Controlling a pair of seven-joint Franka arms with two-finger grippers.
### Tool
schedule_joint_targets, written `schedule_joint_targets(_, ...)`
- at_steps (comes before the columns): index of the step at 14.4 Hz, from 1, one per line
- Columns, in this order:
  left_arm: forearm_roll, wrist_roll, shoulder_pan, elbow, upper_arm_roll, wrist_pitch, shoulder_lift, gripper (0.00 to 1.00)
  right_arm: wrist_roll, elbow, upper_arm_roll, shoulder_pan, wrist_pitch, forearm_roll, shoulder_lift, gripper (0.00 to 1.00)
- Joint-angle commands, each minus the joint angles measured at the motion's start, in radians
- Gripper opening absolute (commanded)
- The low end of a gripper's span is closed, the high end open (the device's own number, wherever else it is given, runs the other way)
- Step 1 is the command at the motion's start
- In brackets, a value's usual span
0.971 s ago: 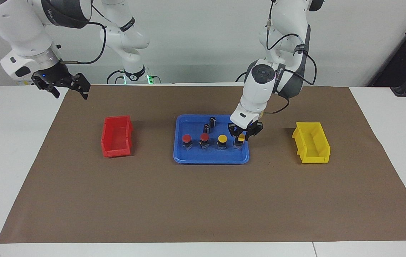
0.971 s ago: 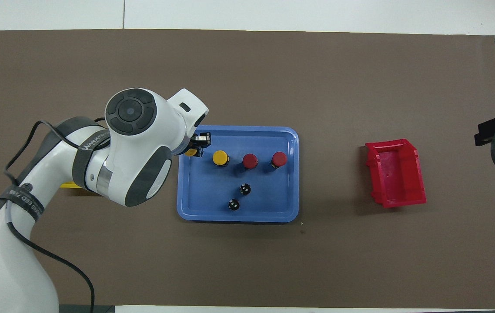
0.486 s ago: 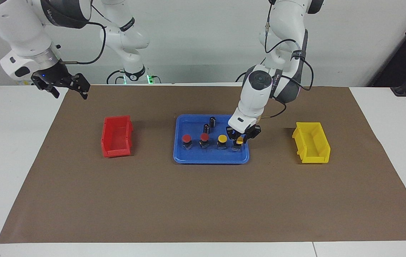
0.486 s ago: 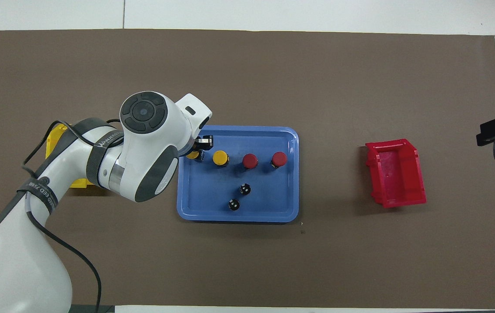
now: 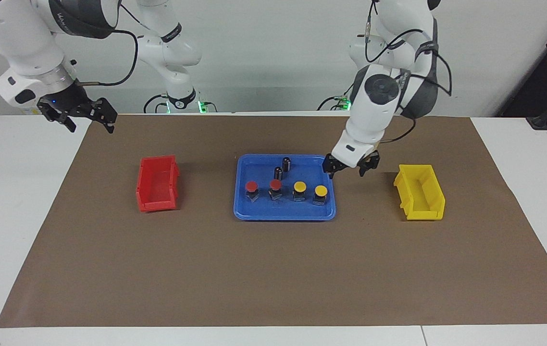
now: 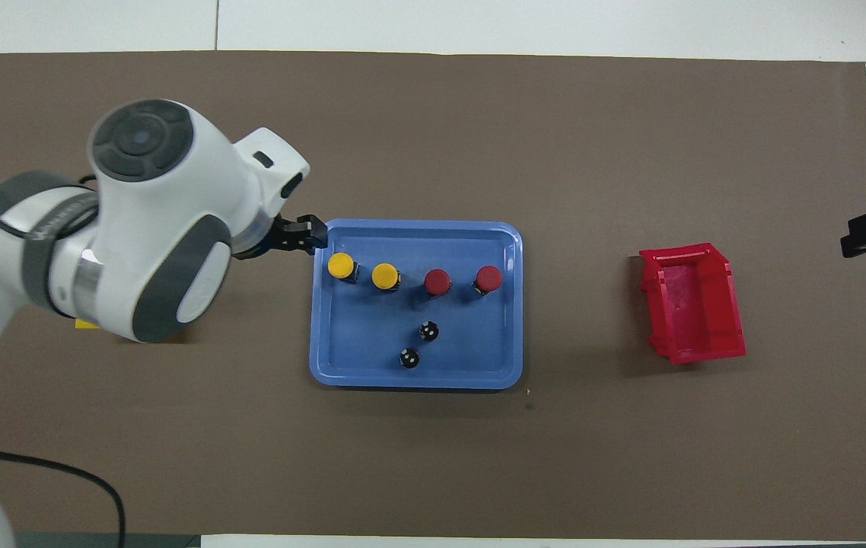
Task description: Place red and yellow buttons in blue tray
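Four small red- and yellow-capped push buttons [image 5: 285,191] standing in a row inside the wide, shallow blue plastic tray [image 5: 254,213]. Left tool [image 5: 351,169] spread open and empty, raised over the tray's edge by the left arm's end. Right tool [image 5: 87,115] open, empty, waiting at the table's right-arm end.

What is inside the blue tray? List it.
In the blue tray: two red buttons, two yellow buttons in one row, and two black cylinders nearer the robots. Nothing in it is covered; the left hand hangs open beside its rim.
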Motion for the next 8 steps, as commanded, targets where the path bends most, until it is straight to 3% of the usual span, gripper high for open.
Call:
schedule_joint_targets(1,0.021,0.300,0.157,-0.015,-0.005,-0.117,-0.118,1.00,-0.029,0.003,0.006,-0.012,-0.008,0.006,-0.002,1.00)
schedule_joint_targets(3,0.020,0.422,0.247,-0.014,-0.005,-0.142,-0.163,1.00,-0.029,0.004,0.007,-0.013,-0.008,0.008,-0.002,1.00)
schedule_joint_targets(8,0.010,0.430,0.301,0.084,-0.002,-0.211,-0.163,1.00,-0.029,0.009,0.009,-0.010,-0.011,0.006,0.000,1.00)
